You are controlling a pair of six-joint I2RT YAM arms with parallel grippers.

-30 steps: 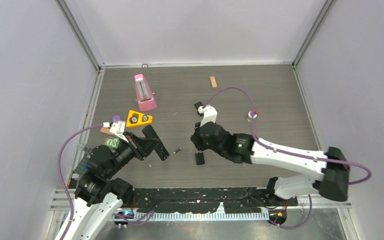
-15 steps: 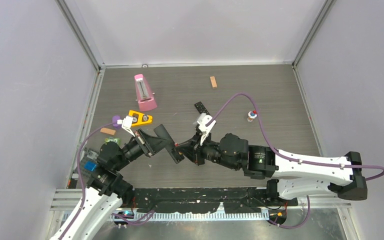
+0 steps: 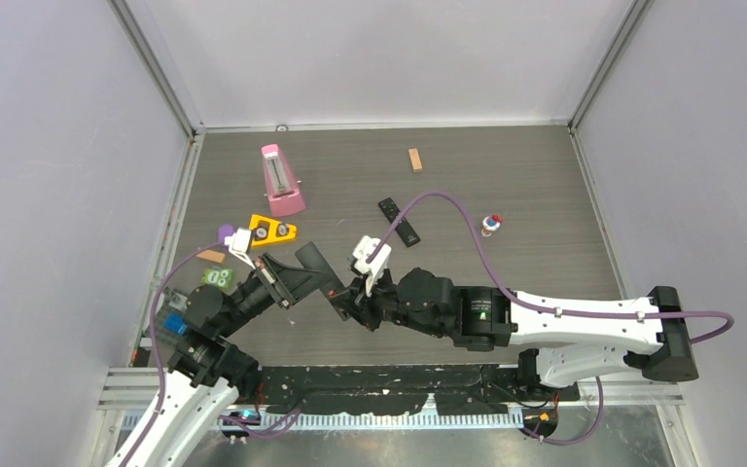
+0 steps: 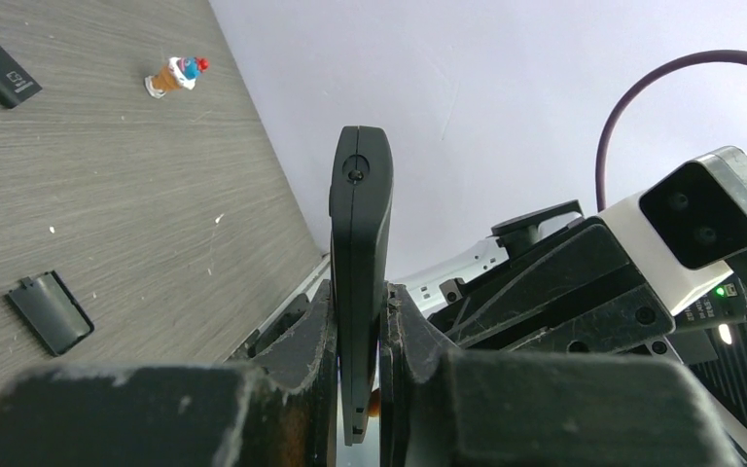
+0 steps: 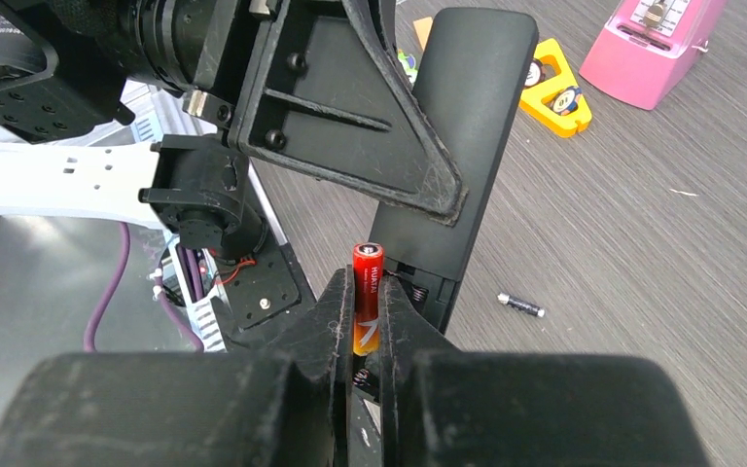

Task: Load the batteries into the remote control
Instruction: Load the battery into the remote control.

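My left gripper (image 3: 297, 279) is shut on the black remote control (image 3: 323, 275) and holds it tilted above the table. It shows edge-on between the jaws in the left wrist view (image 4: 360, 214). My right gripper (image 3: 355, 305) is shut on a red-and-orange battery (image 5: 368, 265), upright between the jaws (image 5: 367, 287). The battery is right beside the remote's (image 5: 462, 126) open compartment (image 5: 418, 288), where springs show. A second, dark battery (image 5: 521, 305) lies on the table. The compartment cover (image 4: 51, 311) lies flat on the table.
A second black remote (image 3: 399, 222) and a small figurine (image 3: 489, 225) lie beyond the arms. A pink metronome (image 3: 280, 181), a yellow block (image 3: 271, 231) and a green item (image 3: 217, 278) are at the left. A wooden block (image 3: 414, 160) lies at the back.
My right gripper has swung left from the table with the red battery up to the remote's lower end. My left arm has lifted the remote toward the middle.
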